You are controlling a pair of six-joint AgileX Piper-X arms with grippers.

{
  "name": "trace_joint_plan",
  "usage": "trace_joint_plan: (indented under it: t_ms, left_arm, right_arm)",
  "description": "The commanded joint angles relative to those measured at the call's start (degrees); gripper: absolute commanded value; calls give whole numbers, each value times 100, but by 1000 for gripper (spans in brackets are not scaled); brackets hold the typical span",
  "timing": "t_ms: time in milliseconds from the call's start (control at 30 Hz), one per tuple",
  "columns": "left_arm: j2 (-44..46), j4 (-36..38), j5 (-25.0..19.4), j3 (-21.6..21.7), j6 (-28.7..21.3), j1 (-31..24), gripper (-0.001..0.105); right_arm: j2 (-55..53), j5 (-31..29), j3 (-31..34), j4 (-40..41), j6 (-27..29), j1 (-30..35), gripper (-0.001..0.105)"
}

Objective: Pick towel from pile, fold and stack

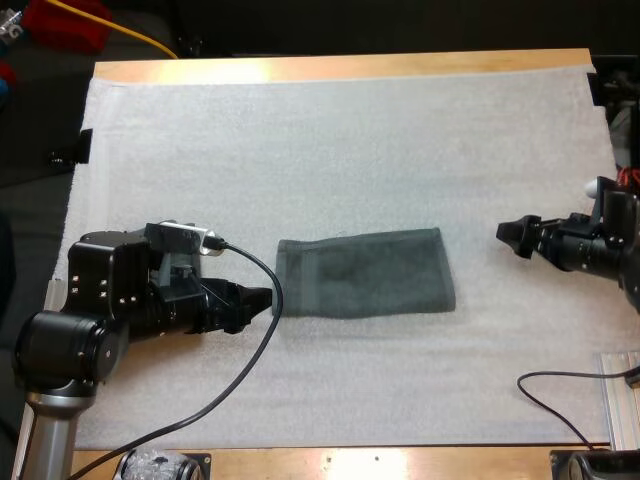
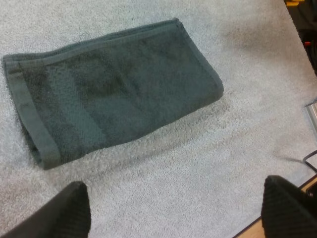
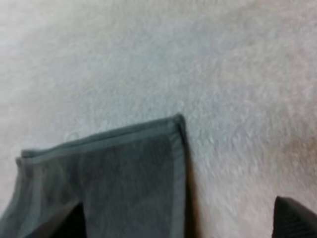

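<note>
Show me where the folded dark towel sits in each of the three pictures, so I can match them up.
High view: the towel lies flat in the middle of the white mat.
Left wrist view: the towel lies just beyond the open left jaws, untouched.
Right wrist view: a corner of the towel lies ahead of the open right jaws.
Shared landmark: the white mat under the towel.

A robotics lab bench: wooden table [image 1: 340,66] under a white mat [image 1: 340,150] (left arm [image 1: 110,290] and right arm [image 1: 600,245] alongside).
</note>
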State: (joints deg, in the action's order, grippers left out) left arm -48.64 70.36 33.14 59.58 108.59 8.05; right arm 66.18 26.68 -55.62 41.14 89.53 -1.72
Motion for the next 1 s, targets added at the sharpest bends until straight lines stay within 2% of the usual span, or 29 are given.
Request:
trace_joint_plan:
  t_ms: [0, 200, 500, 767, 967]
  left_arm:
    - [10, -46, -19, 49, 43, 23, 69]
    - [10, -46, -11, 49, 43, 23, 69]
    - [10, -46, 4, 49, 43, 23, 69]
    - [10, -46, 4, 49, 43, 23, 69]
    - [10, -46, 4, 49, 43, 23, 69]
  right_arm:
    - [85, 214, -13, -80, 80, 52, 73]
    - [675, 656, -13, -382, 81, 87, 73]
    - [1601, 1158, -13, -857, 450, 87, 73]
    - [2491, 2101, -13, -1130, 414, 87, 73]
    - [2894, 2388, -13, -1075, 278, 71, 73]
